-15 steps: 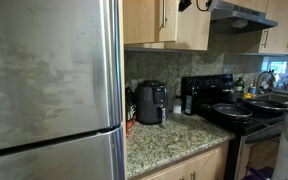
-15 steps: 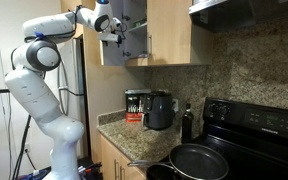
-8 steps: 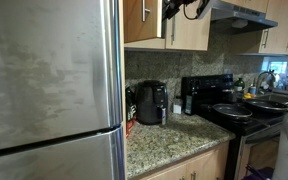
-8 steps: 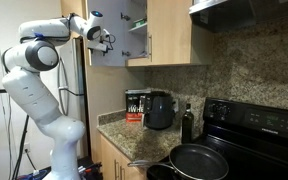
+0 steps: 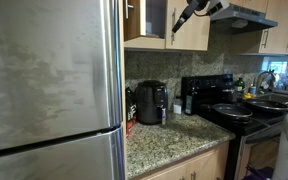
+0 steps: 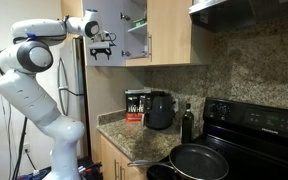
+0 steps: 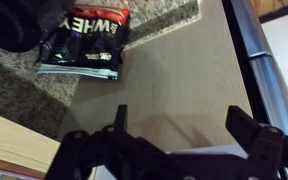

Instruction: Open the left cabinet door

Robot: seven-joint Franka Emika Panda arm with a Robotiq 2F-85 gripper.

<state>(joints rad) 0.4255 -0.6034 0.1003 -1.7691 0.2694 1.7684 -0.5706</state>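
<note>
The left cabinet door stands swung wide open, showing the shelves inside. In an exterior view it is the tan panel with its silver handle. My gripper is open and empty, hovering in front of the door's face. It also shows in an exterior view. In the wrist view the open fingers frame the tan side panel by the fridge. The steel fridge's edge runs just outside the right finger, untouched.
The twin right door is closed. A steel fridge stands beside the cabinet. On the granite counter stand a black air fryer and a whey bag. A black stove with pans is nearby.
The door has swung further open, its handle moving outward from the cabinet. The gripper moved down and is still open, off the handle.
</note>
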